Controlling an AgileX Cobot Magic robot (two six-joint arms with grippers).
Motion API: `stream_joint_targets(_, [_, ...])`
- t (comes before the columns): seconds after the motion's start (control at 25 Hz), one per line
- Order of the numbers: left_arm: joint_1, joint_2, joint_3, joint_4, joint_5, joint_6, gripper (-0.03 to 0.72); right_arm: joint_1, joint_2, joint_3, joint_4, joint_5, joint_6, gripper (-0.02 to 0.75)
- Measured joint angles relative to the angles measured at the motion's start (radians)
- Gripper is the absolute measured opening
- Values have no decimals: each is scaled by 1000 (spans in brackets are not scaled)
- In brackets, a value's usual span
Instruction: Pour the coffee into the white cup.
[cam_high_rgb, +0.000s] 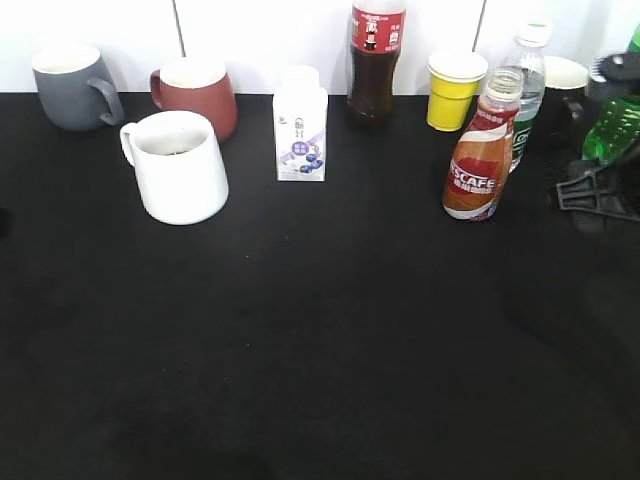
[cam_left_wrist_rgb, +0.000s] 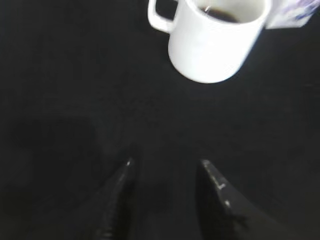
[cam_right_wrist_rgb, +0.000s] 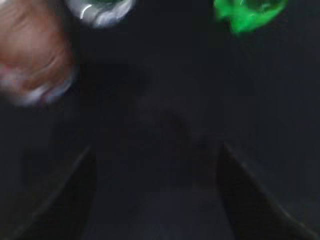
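Observation:
The coffee bottle (cam_high_rgb: 481, 150) stands upright and uncapped on the black table at the right; it shows as a brown blur in the right wrist view (cam_right_wrist_rgb: 32, 55). The white cup (cam_high_rgb: 178, 165) stands at the left with dark liquid inside, and also shows in the left wrist view (cam_left_wrist_rgb: 212, 40). My right gripper (cam_high_rgb: 590, 190) is open and empty, to the right of the bottle and apart from it; its fingers show in the right wrist view (cam_right_wrist_rgb: 157, 155). My left gripper (cam_left_wrist_rgb: 167, 165) is open and empty over bare table, short of the cup; it is out of the exterior view.
Along the back stand a grey mug (cam_high_rgb: 72, 86), a red-brown mug (cam_high_rgb: 196, 92), a small milk carton (cam_high_rgb: 300, 125), a dark soda bottle (cam_high_rgb: 374, 60), a yellow paper cup (cam_high_rgb: 454, 90), a clear water bottle (cam_high_rgb: 527, 85) and a green bottle (cam_high_rgb: 615, 125).

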Motion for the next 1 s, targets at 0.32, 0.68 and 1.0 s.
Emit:
stream_joint_targets(0.32, [0,-483,-1,0,429,35,311,14,-722,-1,498,289,-506,565])
stream_joint_targets(0.68, [0,-755,34,0,633,118,311,14,-1241,214,521,628,-540,565])
stream_joint_targets(1.0, [0,-763,34,0,633,139,311,14,-1244,224,537,636,-602,564])
